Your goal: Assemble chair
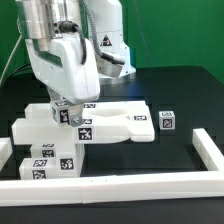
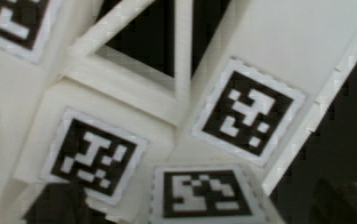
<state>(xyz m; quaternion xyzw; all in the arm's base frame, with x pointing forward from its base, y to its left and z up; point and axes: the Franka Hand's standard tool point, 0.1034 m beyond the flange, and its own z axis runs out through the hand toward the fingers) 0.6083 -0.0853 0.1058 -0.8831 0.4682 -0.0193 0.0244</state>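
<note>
The chair parts are chunky white blocks with black-and-white tags. A large flat part (image 1: 112,123) lies mid-table, with a tagged block (image 1: 76,118) at its end toward the exterior view's left. My gripper (image 1: 64,107) is down on top of that block. A stack of tagged parts (image 1: 46,160) lies in front of it, and a small cube (image 1: 168,119) stands toward the exterior view's right. The wrist view is very close: a slotted frame (image 2: 148,45) and four tags, one (image 2: 203,192) between dark blurs at the edge. The jaw gap is not readable.
A long plain white border rail (image 1: 120,186) runs along the front and up the exterior view's right side (image 1: 207,150). A short rail piece (image 1: 4,152) sits at the left. The robot body (image 1: 70,55) looms over the left half of the black table.
</note>
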